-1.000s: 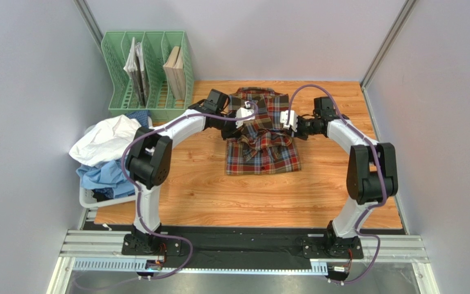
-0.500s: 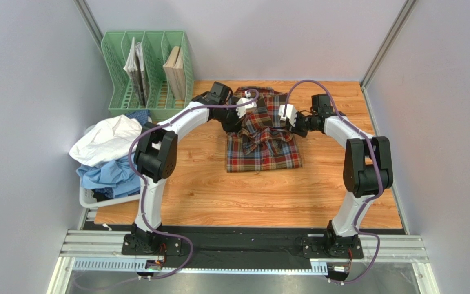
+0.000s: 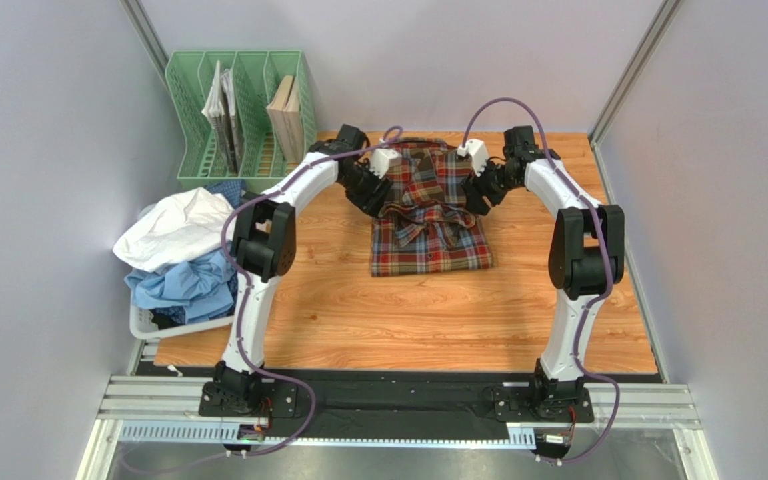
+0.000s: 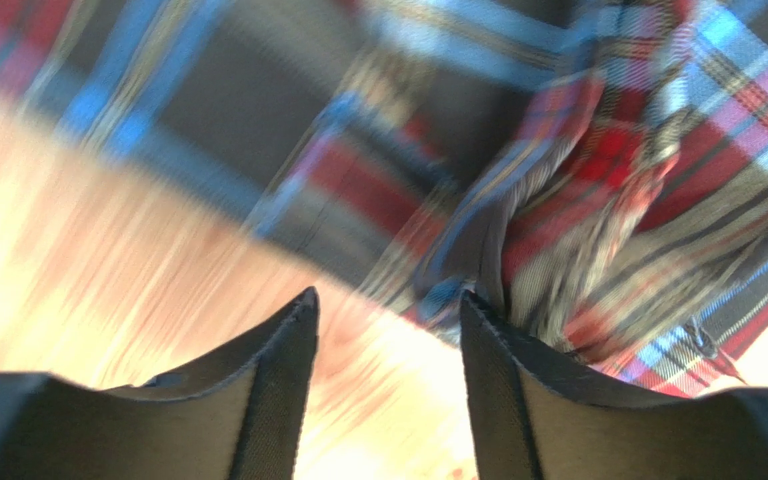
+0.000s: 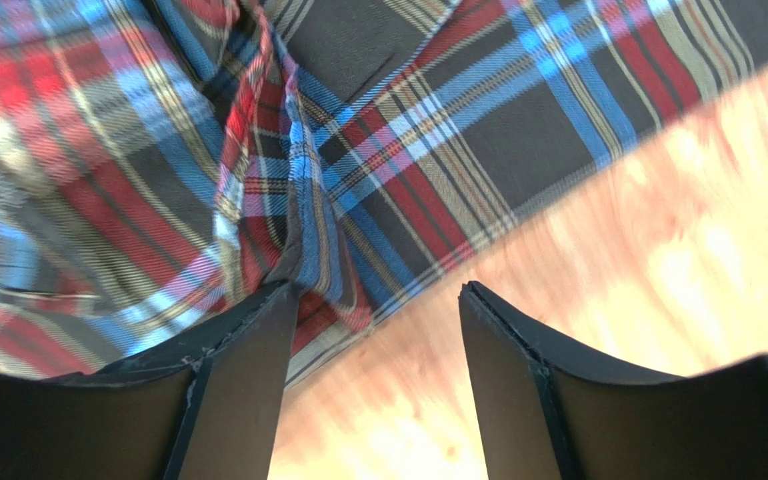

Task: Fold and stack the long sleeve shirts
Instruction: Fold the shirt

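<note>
Top external view: tartan shirt lies partly folded mid far edge of the worktop. Both pincers were clenched a second ago and are now released: left pincer and right pincer gape empty beside the cloth. This fold looks unfinished; stacking is still to come.

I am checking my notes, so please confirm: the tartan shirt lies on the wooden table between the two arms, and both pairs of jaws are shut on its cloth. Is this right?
Not fully. The tartan shirt lies on the wooden table between the two arms, but both pairs of jaws stand open, gripping no cloth. The left wrist and right wrist views show this.
</note>
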`<state>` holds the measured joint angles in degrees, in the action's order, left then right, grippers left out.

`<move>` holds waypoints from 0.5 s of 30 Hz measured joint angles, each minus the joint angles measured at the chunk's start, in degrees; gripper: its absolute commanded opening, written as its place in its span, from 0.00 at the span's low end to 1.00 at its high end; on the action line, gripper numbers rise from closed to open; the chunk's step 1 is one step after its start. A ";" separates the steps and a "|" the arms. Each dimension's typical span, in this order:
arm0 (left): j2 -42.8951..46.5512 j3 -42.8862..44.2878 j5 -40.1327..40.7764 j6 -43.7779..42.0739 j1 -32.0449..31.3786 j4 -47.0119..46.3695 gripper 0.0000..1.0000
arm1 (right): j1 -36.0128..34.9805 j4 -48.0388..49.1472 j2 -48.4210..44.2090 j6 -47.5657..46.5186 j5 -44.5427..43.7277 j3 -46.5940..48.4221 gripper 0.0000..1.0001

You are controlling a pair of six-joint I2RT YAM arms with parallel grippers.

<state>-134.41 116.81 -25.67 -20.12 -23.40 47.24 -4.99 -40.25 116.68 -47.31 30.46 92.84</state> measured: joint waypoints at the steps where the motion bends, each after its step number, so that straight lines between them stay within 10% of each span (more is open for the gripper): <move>1: 0.39 -0.44 -0.66 1.68 1.01 -0.31 0.72 | 0.22 -1.05 0.00 1.70 0.02 0.92 0.66; 8: 17.77 -22.38 -4.72 14.47 9.79 -8.13 0.69 | 3.91 -5.92 -4.98 15.56 2.45 -5.25 0.66; 15: 26.45 -32.44 -10.54 21.66 4.46 -16.00 0.69 | 4.02 -3.30 -6.84 28.96 3.67 -15.45 0.63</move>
<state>-107.96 84.38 -36.21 1.54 -18.94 31.24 -0.97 -43.55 109.84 -18.35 34.13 77.38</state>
